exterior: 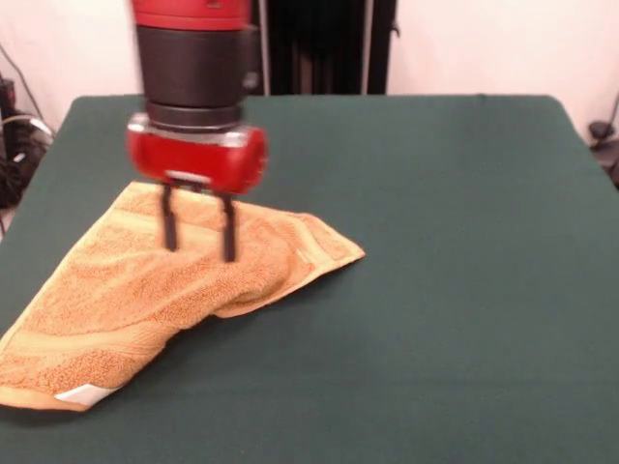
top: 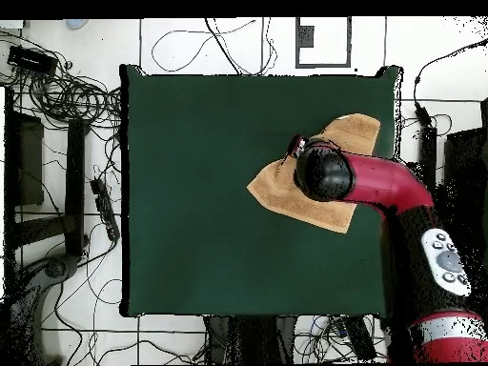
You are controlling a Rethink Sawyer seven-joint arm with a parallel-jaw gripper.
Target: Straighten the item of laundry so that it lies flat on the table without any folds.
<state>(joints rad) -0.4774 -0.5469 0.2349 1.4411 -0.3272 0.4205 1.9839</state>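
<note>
The item of laundry [exterior: 145,290] is an orange-tan terry towel lying on the left part of the green table [exterior: 435,290]. It is bunched, with one flap folded over toward the right corner and a white tag at its near left corner. My gripper [exterior: 199,240] hangs over the towel's upper middle, its two dark fingers [exterior: 169,222] apart and empty, tips well above the cloth. From above, the arm covers the middle of the towel [top: 286,195], which lies near the table's [top: 210,191] right edge; the gripper itself is hidden there.
Cables and equipment lie on the floor around the table [top: 67,95]. The towel's near left corner sits close to the table's edge.
</note>
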